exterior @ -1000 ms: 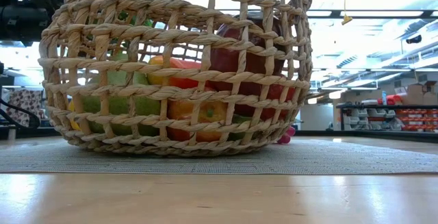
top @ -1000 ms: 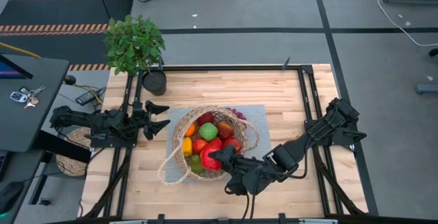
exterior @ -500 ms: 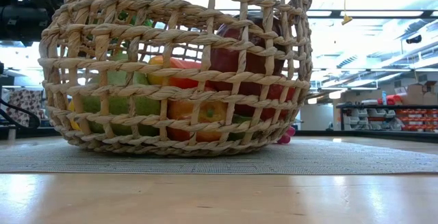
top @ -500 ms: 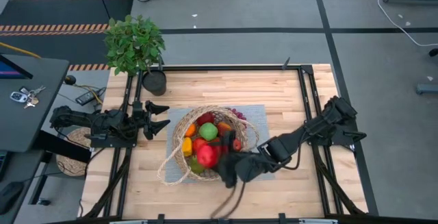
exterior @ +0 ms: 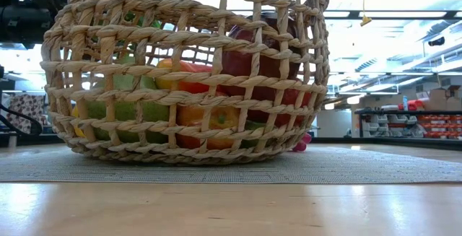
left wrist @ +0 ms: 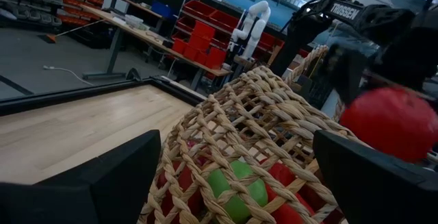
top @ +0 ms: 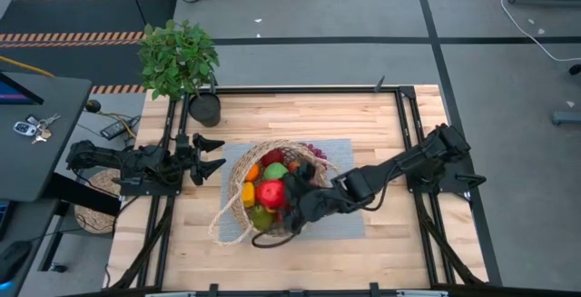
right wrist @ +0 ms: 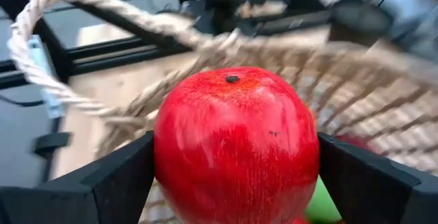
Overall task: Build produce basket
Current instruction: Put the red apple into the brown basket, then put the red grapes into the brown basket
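We hold a red apple (right wrist: 236,145) in the right hand (top: 292,194) over the wicker basket (top: 238,213); next, lower and release. The left hand (top: 207,155) waits released.

Looks like a robotics lab or workshop, not anybody's home. The wooden table (top: 363,120) sits in a black metal frame on grey concrete floor with hazard tape (top: 73,36) and loose cables (top: 531,24). Past the table there are red storage bins (left wrist: 205,35), shelving racks (exterior: 408,120), a white robot arm (left wrist: 252,22) and strip ceiling lights.
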Motion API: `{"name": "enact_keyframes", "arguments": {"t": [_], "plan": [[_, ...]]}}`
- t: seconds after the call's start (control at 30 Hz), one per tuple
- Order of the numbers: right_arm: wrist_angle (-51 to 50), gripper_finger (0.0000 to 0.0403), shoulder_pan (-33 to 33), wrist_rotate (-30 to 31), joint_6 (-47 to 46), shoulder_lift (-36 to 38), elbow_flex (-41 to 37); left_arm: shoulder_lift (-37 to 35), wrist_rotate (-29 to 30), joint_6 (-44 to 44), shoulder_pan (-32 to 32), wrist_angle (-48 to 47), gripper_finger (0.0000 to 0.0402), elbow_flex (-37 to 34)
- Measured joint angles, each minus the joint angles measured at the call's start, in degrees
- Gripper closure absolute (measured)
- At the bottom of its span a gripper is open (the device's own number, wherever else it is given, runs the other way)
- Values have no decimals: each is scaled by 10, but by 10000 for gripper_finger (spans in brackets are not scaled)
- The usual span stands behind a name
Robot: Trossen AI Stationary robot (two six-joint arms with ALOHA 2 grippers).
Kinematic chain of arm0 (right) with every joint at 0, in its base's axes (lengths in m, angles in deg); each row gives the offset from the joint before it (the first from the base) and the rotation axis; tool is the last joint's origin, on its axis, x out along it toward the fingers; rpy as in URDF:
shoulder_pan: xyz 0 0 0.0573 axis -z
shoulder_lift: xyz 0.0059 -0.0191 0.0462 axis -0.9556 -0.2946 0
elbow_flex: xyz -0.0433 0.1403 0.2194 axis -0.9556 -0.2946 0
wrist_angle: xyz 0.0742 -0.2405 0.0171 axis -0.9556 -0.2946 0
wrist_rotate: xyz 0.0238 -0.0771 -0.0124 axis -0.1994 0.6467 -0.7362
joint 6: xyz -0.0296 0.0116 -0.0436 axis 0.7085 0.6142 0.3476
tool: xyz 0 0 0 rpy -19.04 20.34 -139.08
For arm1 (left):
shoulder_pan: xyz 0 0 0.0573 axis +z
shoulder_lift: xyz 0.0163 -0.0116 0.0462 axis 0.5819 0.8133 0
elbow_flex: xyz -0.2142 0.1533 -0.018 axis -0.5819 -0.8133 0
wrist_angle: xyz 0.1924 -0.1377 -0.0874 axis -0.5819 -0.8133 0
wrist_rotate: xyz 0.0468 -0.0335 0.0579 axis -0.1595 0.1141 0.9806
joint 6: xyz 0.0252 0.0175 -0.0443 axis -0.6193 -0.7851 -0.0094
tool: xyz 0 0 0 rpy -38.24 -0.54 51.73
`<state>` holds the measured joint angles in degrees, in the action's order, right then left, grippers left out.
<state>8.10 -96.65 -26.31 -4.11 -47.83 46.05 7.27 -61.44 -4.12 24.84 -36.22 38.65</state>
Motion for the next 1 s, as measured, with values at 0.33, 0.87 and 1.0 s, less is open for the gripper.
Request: {"name": "enact_keyframes", "arguments": {"t": [0.33,0.87,1.0], "plan": [[-10,17,22,-119,-115,0,-37,0,0,0,0,0,12,0],[-107,14,55,-205,-197,7,19,0,0,0,0,0,12,0],[-154,17,23,-205,-202,6,74,0,0,0,0,0,12,0]]}}
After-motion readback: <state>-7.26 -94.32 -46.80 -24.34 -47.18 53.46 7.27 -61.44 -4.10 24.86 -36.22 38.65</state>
